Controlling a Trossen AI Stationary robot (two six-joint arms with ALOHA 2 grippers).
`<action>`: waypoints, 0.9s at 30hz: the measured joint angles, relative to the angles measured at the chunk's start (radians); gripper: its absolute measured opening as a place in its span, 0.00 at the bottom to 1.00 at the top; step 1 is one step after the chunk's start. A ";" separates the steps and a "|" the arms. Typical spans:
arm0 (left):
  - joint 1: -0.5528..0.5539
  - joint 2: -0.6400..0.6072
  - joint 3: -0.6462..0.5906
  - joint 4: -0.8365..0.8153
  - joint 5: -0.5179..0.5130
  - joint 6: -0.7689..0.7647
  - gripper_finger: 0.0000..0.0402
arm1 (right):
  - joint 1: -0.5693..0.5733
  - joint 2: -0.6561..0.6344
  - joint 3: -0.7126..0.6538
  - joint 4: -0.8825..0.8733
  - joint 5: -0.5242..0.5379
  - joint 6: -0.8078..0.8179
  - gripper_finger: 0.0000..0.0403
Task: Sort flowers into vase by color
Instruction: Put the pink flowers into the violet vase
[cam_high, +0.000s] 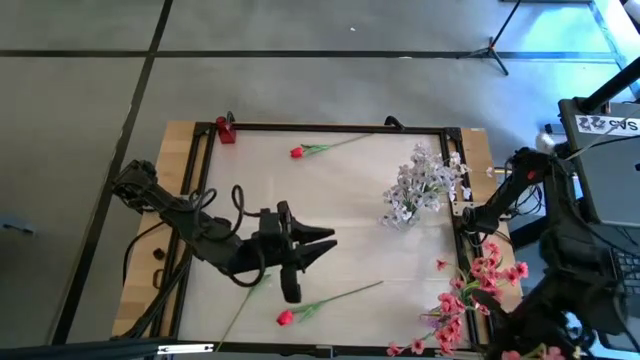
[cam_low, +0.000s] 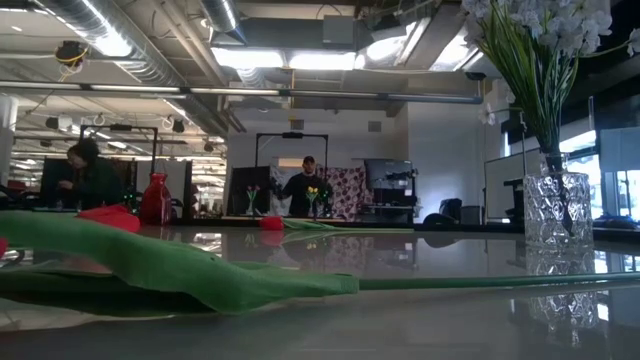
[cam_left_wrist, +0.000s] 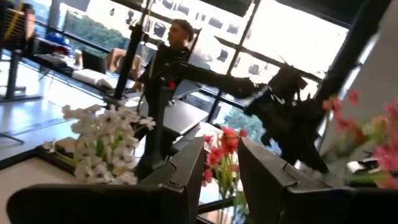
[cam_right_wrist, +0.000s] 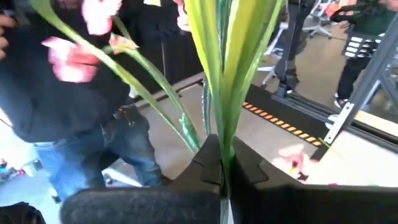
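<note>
1. Flowers, where: white spray (cam_high: 420, 188) stands in a glass vase (cam_low: 557, 215) on the table's (cam_high: 350, 230) right half; pink sprays (cam_high: 478, 285) bunched at the right edge by the right arm; one red bud (cam_high: 297, 152) w/ stem lies near the far rail; another red bud (cam_high: 285, 317) lies near the front edge, stem angled up-right.
2. Right gripper (cam_right_wrist: 222, 163): pressed together, pinching a bundle of green stems (cam_right_wrist: 227, 74), pink blooms above.
3. Left gripper (cam_high: 318, 244): mid-table, fingers (cam_left_wrist: 186, 168) partly spread, nothing between them; it hangs above and just beside the front red bud.
4. Handling (judgement): stems look thin, light, springy; prob. plastic, so slick. Blossom heads look soft, easy to crush or snag.
5. Where to grab: mid-stem, across the stem, not on the bud. On the flat table the fingers likely need to come down astride the stem.
6. Risk: stem may roll or pivot in the pinch, so the head droops; a loose leaf (cam_low: 190, 270) could catch.
</note>
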 joint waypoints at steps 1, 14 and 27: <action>0.005 0.000 0.000 0.000 0.000 -0.003 0.24 | 0.000 -0.014 -0.033 0.030 -0.001 0.000 0.01; 0.018 0.000 0.000 -0.006 -0.034 -0.022 0.24 | 0.001 -0.224 -0.394 0.256 0.015 0.001 0.01; 0.031 0.000 0.000 -0.010 -0.060 -0.026 0.24 | 0.002 -0.252 -0.479 0.263 0.000 -0.070 0.00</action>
